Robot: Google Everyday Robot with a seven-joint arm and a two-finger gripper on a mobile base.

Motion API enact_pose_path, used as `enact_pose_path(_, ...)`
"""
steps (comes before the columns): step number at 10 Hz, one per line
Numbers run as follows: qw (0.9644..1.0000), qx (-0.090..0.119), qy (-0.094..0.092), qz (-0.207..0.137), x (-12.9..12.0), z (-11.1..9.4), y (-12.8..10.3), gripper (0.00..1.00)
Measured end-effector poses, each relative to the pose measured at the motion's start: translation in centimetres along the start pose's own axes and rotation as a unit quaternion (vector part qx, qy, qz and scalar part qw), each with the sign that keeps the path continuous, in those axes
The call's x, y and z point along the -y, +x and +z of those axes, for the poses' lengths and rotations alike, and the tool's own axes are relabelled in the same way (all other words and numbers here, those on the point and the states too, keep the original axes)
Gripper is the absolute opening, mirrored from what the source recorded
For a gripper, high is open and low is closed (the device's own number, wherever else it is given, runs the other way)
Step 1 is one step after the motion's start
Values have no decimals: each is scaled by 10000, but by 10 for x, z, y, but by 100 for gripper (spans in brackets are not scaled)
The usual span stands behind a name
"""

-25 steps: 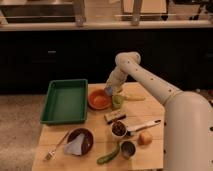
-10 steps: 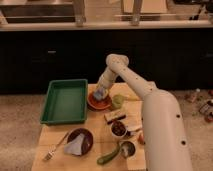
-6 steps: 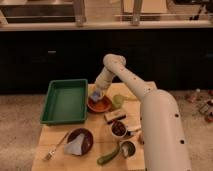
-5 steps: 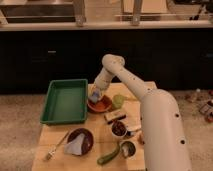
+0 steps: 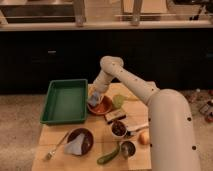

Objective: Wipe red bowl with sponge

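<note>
The white arm [image 5: 135,87] reaches up from the lower right, bends at a rounded elbow above the red bowl [image 5: 102,105], and angles down so the gripper [image 5: 96,98] sits in the bowl's left half, its fingers pinching the blue-grey sponge [image 5: 93,101] against the inner surface. The bowl lies just right of the green tray [image 5: 65,100] on the wooden table [image 5: 50,135].

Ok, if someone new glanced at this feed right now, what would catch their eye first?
Probably the big white arm sweeping from the lower right across the wooden table, its pincer down in the red bowl near the table's back edge, with the sponge there. Next, the bright green tray just left of that bowl.
</note>
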Motion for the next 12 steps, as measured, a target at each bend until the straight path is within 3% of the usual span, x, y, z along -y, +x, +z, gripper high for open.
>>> enact_pose_path(5,9992,240,-298,86,-23,11,-21,0)
enact_pose_path(12,9978,31,-382,536,-51,-4,-4,0)
